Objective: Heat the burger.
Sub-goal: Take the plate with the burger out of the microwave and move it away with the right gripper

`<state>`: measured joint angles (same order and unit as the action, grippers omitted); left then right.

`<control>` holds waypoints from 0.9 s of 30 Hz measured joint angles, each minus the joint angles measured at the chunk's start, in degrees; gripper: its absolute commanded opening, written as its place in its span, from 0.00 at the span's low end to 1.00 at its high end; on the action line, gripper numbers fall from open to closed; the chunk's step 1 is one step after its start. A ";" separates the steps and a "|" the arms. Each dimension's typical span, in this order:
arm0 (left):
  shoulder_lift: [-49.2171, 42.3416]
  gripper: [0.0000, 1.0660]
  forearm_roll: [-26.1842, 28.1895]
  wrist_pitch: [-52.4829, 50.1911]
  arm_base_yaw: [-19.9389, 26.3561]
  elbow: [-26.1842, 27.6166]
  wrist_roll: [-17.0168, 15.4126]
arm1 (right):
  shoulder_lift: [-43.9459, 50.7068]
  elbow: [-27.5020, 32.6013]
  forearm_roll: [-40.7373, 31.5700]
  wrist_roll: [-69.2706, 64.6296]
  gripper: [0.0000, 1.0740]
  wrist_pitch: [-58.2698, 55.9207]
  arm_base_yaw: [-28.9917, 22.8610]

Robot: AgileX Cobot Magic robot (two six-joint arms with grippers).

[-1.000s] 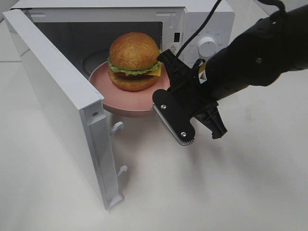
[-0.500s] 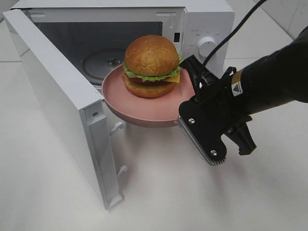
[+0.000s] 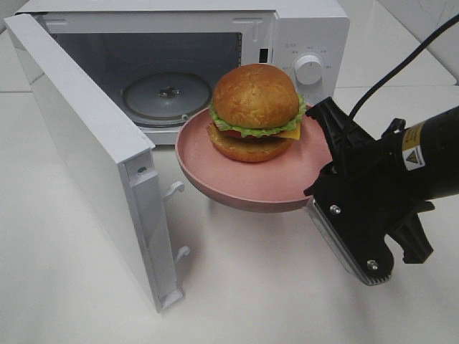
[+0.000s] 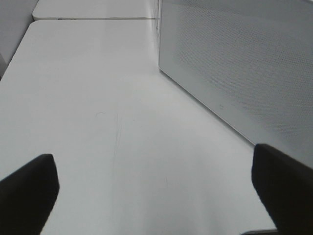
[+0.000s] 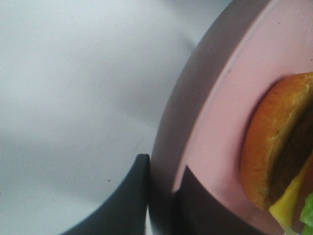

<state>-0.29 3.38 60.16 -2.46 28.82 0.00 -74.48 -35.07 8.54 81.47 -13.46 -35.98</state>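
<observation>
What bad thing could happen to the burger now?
The right gripper pinches only the rim of the pink plate, which hangs in the air in front of the microwave. If the plate tips or slips, the burger might slide off onto the table. The plate could also bump the open door if it swings that way.

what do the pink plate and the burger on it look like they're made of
Pink plate: probably matte plastic or melamine, judging by its even color, thin rim and lack of glare. Burger: likely a plastic or foam replica, since the bun has a uniform gloss and the lettuce frill looks molded, though real food can't be excluded.
</observation>
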 measured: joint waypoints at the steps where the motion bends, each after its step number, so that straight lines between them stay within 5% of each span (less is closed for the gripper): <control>1: 0.00 0.94 0.00 0.00 0.00 0.00 0.00 | 0.00 0.00 0.00 0.00 0.02 0.00 0.00; 27: 0.00 0.94 0.00 0.00 0.00 0.00 0.00 | 21.37 10.03 1.49 -3.90 0.03 -10.49 0.00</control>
<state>-0.29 3.38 60.16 -2.46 28.82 0.00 -53.11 -25.04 10.03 77.58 -23.95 -35.98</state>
